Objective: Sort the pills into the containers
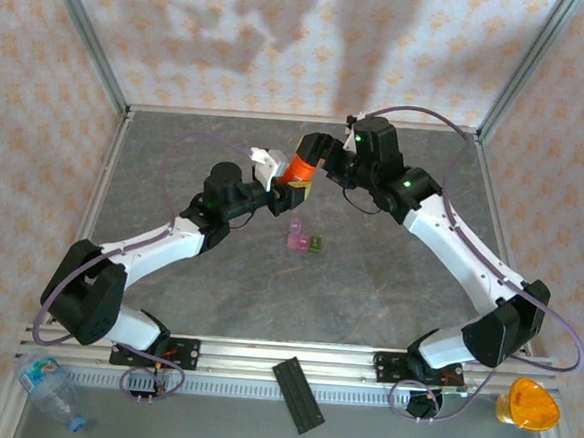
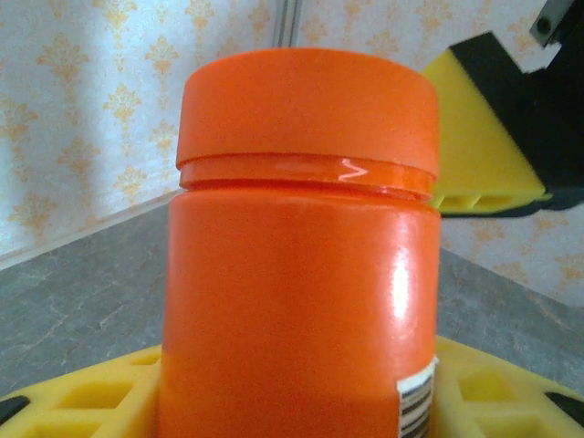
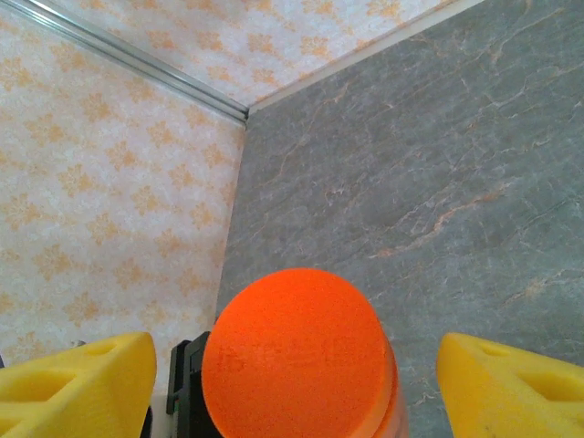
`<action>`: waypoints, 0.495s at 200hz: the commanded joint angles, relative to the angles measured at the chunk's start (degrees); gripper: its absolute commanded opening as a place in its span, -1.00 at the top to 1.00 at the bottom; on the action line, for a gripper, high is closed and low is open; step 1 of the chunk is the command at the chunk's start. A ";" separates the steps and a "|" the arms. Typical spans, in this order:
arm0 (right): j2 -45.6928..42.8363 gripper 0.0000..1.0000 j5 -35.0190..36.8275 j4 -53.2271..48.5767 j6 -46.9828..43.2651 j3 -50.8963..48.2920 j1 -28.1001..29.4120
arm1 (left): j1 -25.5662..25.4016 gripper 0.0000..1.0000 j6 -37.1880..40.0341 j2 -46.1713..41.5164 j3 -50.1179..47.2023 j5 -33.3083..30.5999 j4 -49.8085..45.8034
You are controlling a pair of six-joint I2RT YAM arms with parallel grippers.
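Quick rundown, overhead view first: the containers sit out in the open near the middle of the grey tabletop, a tiny cluster of joined pink cubes with one dark green cube stuck on its 3 o'clock side. They're way too small in that shot to tell whether anything's in them. Neither arm is touching them. Up at their 12 o'clock, well off the tabletop, is the orange bottle, and the left tool has it clamped. On the left wrist cam the bottle stands upright between the yellow pads down at its base, with a bit of barcode label showing at 5 o'clock. Its orange cap is on, and the plastic's opaque, so no idea what's inside. The right tool comes in from the 1 o'clock side and is spread open around the cap. On its own cam you look straight down on the round top, with a yellow finger at 9 o'clock and another at 3 o'clock, and there's a clear gap on both sides, so it's straddling the cap without touching it. Also a clear plastic bottle lies past the near rail, at 7 o'clock.
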 commanded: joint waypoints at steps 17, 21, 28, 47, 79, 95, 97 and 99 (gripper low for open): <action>0.96 -0.52 0.45 2.14 -1.50 -0.01 0.70 | -0.75 1.00 -1.45 0.72 0.63 -0.86 4.00; 1.10 -0.51 0.40 2.06 -1.63 0.08 0.72 | -0.76 1.00 -1.46 0.79 0.59 -0.87 3.99; 1.35 -0.48 0.16 2.00 -1.68 0.22 0.83 | -0.83 1.00 -1.46 0.78 0.75 -0.87 3.99; 1.98 -0.39 -0.14 1.69 -2.13 0.77 0.80 | -0.86 1.00 -1.45 0.81 0.77 -1.03 3.86; 2.16 -0.07 -0.74 1.32 -2.97 0.87 0.79 | -0.97 1.00 -1.65 0.83 0.83 -1.07 3.82; 2.05 0.12 -1.46 0.98 -4.84 0.86 0.79 | -0.91 1.00 -2.10 0.59 0.84 -1.06 3.97; 2.02 0.14 -1.62 1.01 -5.19 0.85 0.79 | -0.93 1.00 -2.15 0.51 0.82 -1.03 3.99; 2.01 0.15 -1.82 1.04 -5.51 0.83 0.79 | -0.98 1.00 -2.20 0.56 0.82 -1.04 3.99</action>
